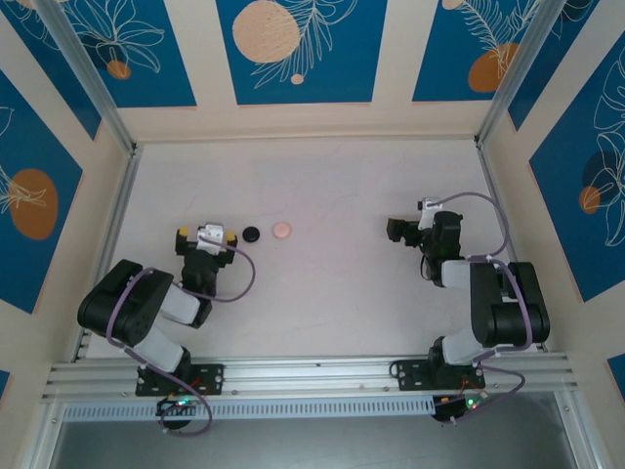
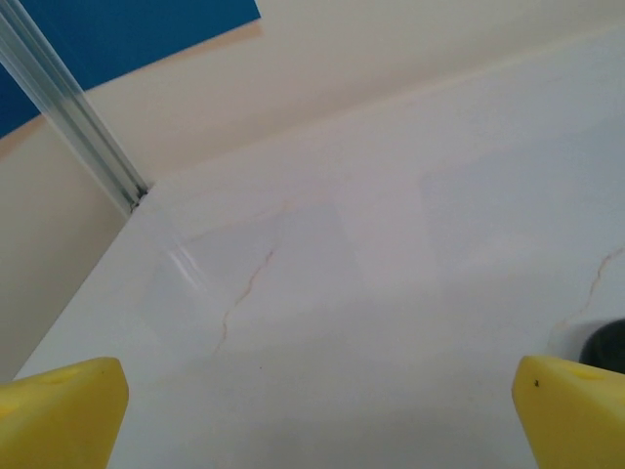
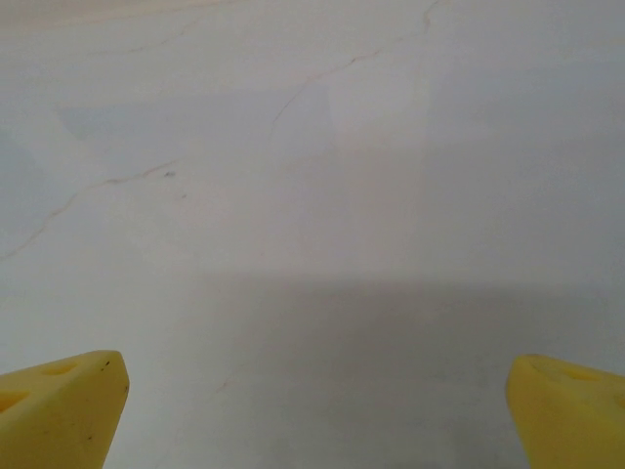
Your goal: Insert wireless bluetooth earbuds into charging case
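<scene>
we see a white table (image 1: 342,293) with a smooth, faintly glossy top, crossed by thin brownish veins like marble; in the left wrist view paler square patches show on it

cream walls (image 1: 293,119) close it in on the left, far and right sides, each hung with blue panels (image 1: 322,59) that carry orange circles and white line-drawn leaves

ribbed aluminium posts (image 1: 98,83) stand in the far corners, and a grooved aluminium rail (image 1: 312,376) runs along the near edge, where both black arms are bolted

the left gripper (image 1: 206,234) sits left of centre, its claw spread wide over bare table, pointing toward the far left corner; in its wrist view the left gripper (image 2: 312,420) shows blunt yellow wedge fingertips (image 2: 59,410), matte like soft plastic, set far apart

just to its right lie the black disc (image 1: 251,234) and, beside that, the pale pink disc (image 1: 282,231), both small, flat and round, near each other but apart; a dark rounded edge of the black disc (image 2: 607,344) peeks in at the right of the left wrist view, close by the right fingertip

there are no earbuds for us to see beside the discs

the right gripper (image 1: 395,231) rests well to the right, aimed left toward the discs; in its wrist view the right gripper (image 3: 312,415) also stands wide, holding nothing, with yellow fingertips (image 3: 59,401) marked by small holes above shadowed table
</scene>
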